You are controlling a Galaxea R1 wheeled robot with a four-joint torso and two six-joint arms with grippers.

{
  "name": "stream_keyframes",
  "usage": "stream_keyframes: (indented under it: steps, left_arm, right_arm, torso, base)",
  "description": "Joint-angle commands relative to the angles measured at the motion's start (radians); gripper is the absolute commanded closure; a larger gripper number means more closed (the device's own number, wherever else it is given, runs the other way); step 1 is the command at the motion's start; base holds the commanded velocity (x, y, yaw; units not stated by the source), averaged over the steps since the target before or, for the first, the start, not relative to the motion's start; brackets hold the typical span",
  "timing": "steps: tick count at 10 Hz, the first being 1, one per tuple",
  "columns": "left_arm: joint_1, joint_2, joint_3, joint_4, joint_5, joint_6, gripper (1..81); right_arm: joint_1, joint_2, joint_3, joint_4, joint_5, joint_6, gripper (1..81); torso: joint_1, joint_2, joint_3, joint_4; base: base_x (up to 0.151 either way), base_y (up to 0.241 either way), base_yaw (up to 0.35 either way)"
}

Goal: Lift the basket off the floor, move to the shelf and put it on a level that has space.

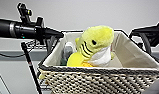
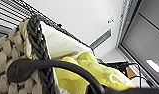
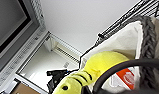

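Observation:
The basket (image 1: 95, 80), cream-and-dark weave with a dark braided rim and white lining, hangs high and close in the head view. A yellow plush shark (image 1: 95, 45) sits in it. My left gripper (image 1: 50, 41) is at its left end and my right gripper (image 1: 142, 41) at its right end, each shut on the basket. A dark loop handle (image 2: 45, 66) crosses the left wrist view beside the woven wall (image 2: 10, 57). The other handle (image 3: 120, 68) arcs over the rim (image 3: 147, 37). The shelf (image 1: 28, 60) is just behind, with its black post and wire tier at left.
Black wire grid of the shelf runs past the basket's far side (image 2: 10, 10) (image 3: 135, 15). A plain light wall (image 1: 95, 12) is behind the shelf. White ceiling and a window frame (image 3: 22, 37) are overhead.

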Motion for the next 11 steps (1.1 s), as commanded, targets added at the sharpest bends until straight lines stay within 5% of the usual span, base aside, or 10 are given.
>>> stream_keyframes:
  steps: [1,4,11]
  left_arm:
    - [-0.178,0.047,-0.116,-0.028,-0.033,0.011,81.1]
    - [-0.215,0.066,-0.185,-0.052,-0.006,0.011,81.1]
    - [-0.235,0.182,-0.376,-0.051,0.06,0.012,81.1]
  right_arm:
    - [0.173,0.057,-0.12,0.008,-0.008,0.005,81.1]
    - [0.233,0.1,-0.186,-0.005,-0.035,0.051,81.1]
    - [0.236,0.21,-0.393,-0.03,-0.078,0.05,81.1]
  torso:
    - [0.0,0.0,0.0,0.0]
    - [0.0,0.0,0.0,0.0]
    - [0.0,0.0,0.0,0.0]
  base:
    - [0.0,0.0,0.0]
    - [0.0,0.0,0.0]
    - [0.0,0.0,0.0]
